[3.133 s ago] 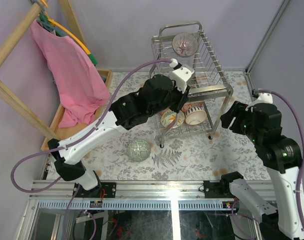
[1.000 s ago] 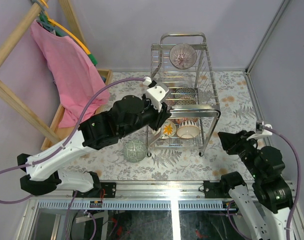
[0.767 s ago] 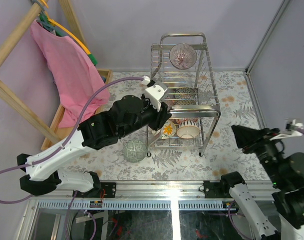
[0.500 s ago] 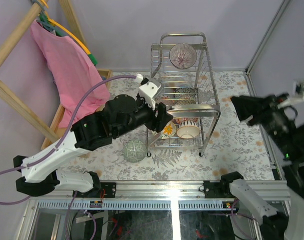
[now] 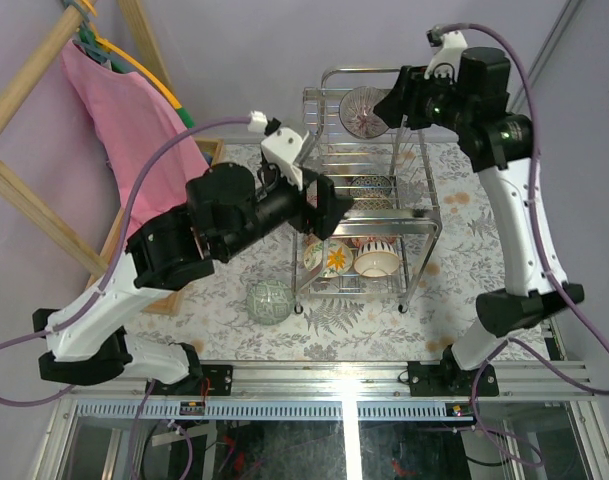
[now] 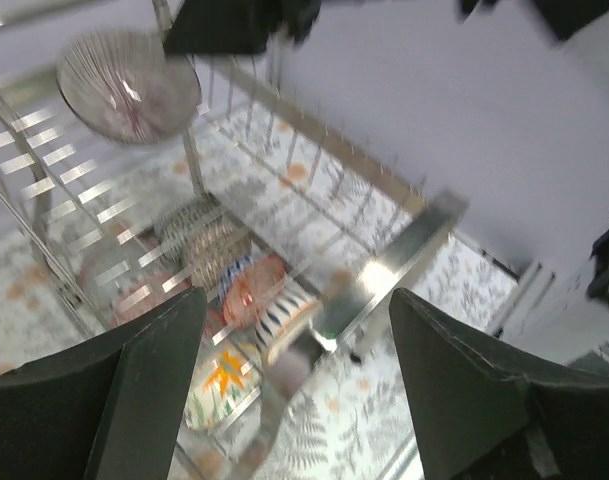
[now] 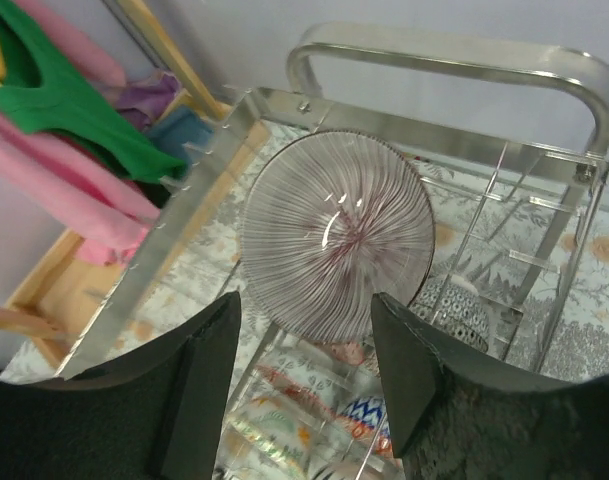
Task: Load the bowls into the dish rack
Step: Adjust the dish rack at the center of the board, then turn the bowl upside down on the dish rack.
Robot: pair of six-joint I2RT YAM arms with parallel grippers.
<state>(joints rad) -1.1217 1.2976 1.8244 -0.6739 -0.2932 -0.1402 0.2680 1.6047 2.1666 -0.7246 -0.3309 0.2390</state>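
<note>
1. Top view: my right gripper has swung up from the table's right side to the dish rack and is now beside the ribbed bowl. My left gripper is at the rack's left rail.
2. Left wrist: fingers spread wide and empty, with the blurred rack rail below.
3. Right wrist: fingers released, with the ribbed bowl upright in the top tier just ahead.

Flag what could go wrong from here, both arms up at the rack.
1. The right gripper hangs open right by the ribbed bowl propped in the top tier; a nudge could tip it out.
2. The left gripper, open, is close to the top rail of the dish rack; a bump could shift it and rattle the lower bowls.
</note>
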